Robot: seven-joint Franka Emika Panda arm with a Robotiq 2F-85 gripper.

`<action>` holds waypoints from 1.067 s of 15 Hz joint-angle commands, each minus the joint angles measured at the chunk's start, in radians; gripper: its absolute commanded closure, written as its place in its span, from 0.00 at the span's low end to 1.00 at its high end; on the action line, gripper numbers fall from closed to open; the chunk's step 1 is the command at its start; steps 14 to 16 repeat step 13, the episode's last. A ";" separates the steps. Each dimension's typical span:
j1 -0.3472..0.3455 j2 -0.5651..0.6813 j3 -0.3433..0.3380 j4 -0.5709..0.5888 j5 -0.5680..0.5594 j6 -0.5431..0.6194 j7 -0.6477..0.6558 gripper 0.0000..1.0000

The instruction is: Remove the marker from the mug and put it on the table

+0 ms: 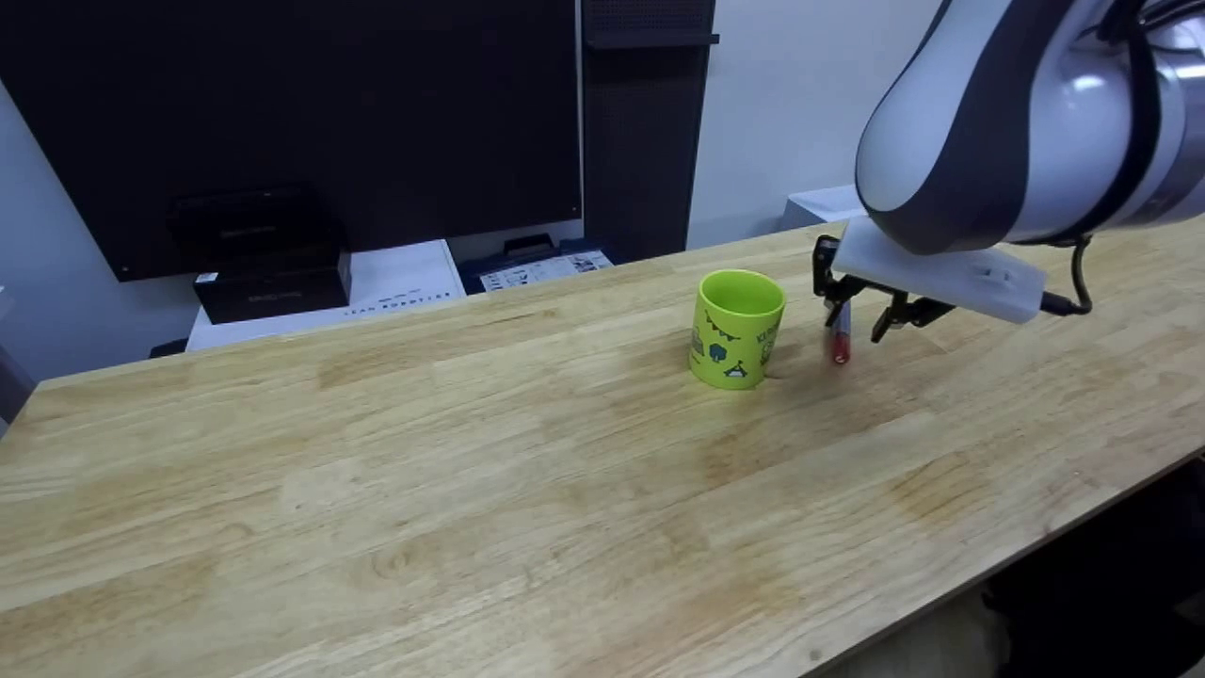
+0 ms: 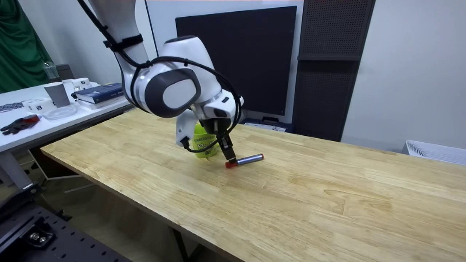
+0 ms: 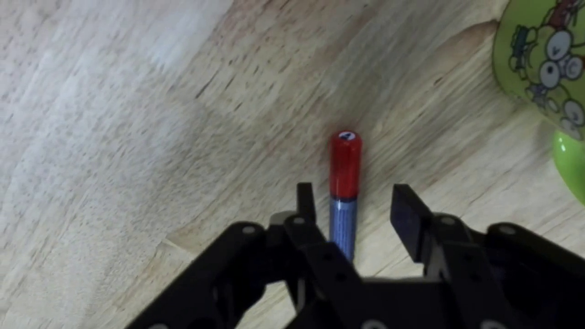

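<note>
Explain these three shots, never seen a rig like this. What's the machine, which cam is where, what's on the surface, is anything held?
The machine is a white-and-grey robot arm, driven remotely by a person. At its end is a two-fingered claw.

Two pictures come from cameras standing apart from the robot, looking across the wooden table. The third comes from a camera on the robot's wrist, looking down past the fingers, so it shows only part of the mug.

On the table, that lime-green mug stands upright. A red-capped marker lies near it, the two not touching.

Nothing is held: the claw is open, its fingers on either side of the marker with a gap showing on both sides.
</note>
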 commanded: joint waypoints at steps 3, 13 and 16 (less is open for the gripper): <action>0.098 -0.113 -0.117 -0.020 0.007 -0.314 -0.007 0.07; 0.160 -0.345 -0.214 -0.017 -0.460 -0.693 0.246 0.00; 0.160 -0.345 -0.214 -0.017 -0.460 -0.693 0.246 0.00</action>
